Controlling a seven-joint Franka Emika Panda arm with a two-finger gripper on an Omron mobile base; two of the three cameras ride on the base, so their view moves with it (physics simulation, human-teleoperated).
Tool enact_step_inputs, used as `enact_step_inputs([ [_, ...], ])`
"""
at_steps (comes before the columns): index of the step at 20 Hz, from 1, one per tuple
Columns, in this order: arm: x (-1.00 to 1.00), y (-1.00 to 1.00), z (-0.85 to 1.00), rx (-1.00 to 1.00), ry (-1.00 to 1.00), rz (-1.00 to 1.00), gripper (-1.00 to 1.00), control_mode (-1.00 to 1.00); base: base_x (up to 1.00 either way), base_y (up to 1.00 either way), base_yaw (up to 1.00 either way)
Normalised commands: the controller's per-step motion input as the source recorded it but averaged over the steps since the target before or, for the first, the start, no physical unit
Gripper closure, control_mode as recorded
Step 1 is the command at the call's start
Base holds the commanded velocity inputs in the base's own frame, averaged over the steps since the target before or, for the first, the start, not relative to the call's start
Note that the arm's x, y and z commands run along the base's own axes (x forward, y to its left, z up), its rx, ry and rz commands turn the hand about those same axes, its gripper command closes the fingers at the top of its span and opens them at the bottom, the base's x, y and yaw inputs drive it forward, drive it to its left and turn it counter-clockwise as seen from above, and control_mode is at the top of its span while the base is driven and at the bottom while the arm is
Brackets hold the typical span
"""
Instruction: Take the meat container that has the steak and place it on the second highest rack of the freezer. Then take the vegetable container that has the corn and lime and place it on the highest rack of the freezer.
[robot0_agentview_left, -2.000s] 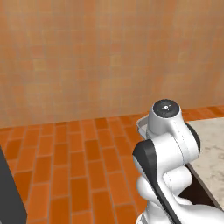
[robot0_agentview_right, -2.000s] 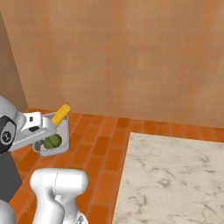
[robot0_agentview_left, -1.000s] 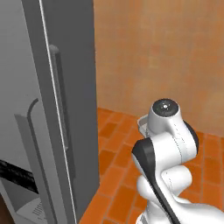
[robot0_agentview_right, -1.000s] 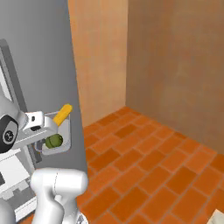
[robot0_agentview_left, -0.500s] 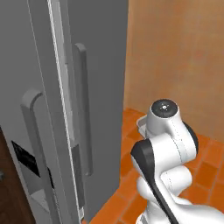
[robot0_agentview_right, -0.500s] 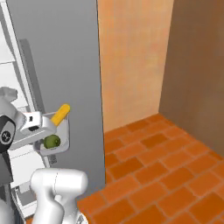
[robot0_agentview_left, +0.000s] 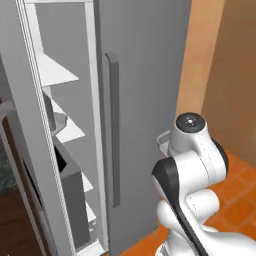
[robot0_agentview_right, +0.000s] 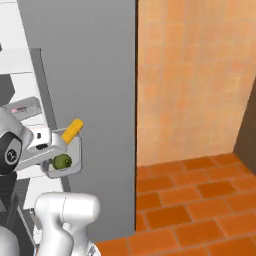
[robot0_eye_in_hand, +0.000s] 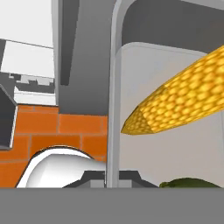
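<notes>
Tool (robot0_agentview_right: 54, 146) clamped on tray (robot0_agentview_right: 72, 162) rim, corn (robot0_agentview_right: 72, 130) and lime (robot0_agentview_right: 62, 161) inside.

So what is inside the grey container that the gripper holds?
The container holds a corn cob sticking up over its rim and a lime lower down. The floor under them is hidden.

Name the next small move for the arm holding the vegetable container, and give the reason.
Probably swing the container left, around the door edge toward the open freezer. The gripper is shut on the container's rim, with the corn and lime inside, but it hangs in front of the closed grey door, while the white shelves lie to the left.
</notes>
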Motion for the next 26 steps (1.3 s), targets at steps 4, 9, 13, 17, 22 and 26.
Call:
enact_step_inputs([
  [4, 0.0, 0.0, 0.0, 0.0, 0.0, 0.0, 1.0, 1.0, 0.07, 0.02, 0.63],
  [9, 0.0, 0.0, 0.0, 0.0, 0.0, 0.0, 1.0, 1.0, 0.09, 0.17, 0.43],
  [13, 0.0, 0.0, 0.0, 0.0, 0.0, 0.0, 1.0, 1.0, 0.4, 0.19, 0.18],
  [17, 0.0, 0.0, 0.0, 0.0, 0.0, 0.0, 1.0, 1.0, 0.6, 0.0, 0.42],
  [22, 0.0, 0.0, 0.0, 0.0, 0.0, 0.0, 1.0, 1.0, 0.16, -0.02, 0.49],
  [26, 0.0, 0.0, 0.0, 0.0, 0.0, 0.0, 1.0, 1.0, 0.52, -0.13, 0.38],
])
